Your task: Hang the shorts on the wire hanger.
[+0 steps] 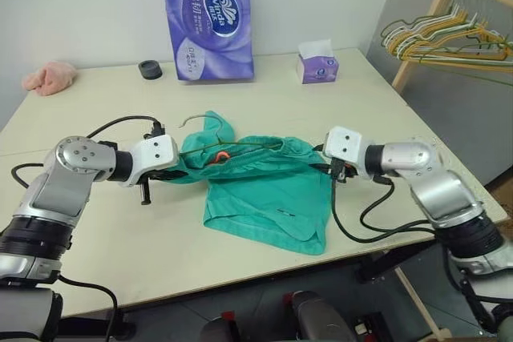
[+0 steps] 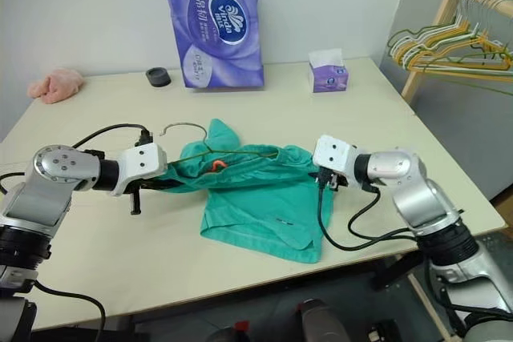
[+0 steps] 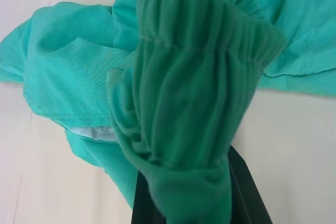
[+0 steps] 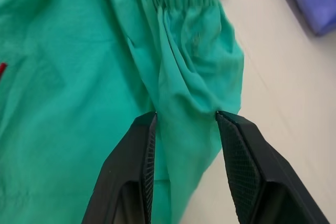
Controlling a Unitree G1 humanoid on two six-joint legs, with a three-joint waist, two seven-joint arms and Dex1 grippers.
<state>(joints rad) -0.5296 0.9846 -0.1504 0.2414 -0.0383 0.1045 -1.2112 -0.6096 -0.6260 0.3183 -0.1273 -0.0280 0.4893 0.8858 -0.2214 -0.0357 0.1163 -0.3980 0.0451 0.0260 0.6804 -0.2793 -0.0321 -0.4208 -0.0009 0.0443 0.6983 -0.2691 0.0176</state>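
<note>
Teal fabric of the shorts (image 1: 264, 190) was spread on the table (image 1: 96, 118), with the waistband threaded over the wire hanger (image 1: 210, 135), whose hook was seen just beyond the waistband. One waistband end was clamped by the left gripper (image 3: 184, 203). At the other end, the right gripper (image 4: 186, 121) was held parted, with a fold between its 2 fingers (image 4: 131, 161).

A plain room set up like a laundry corner; a cream table (image 1: 96, 262) stands against a bare white wall (image 1: 80, 6); a wooden rack (image 1: 437, 18) holds bunched hangers (image 1: 449, 42); tissue packs (image 1: 207, 18) stand behind.
</note>
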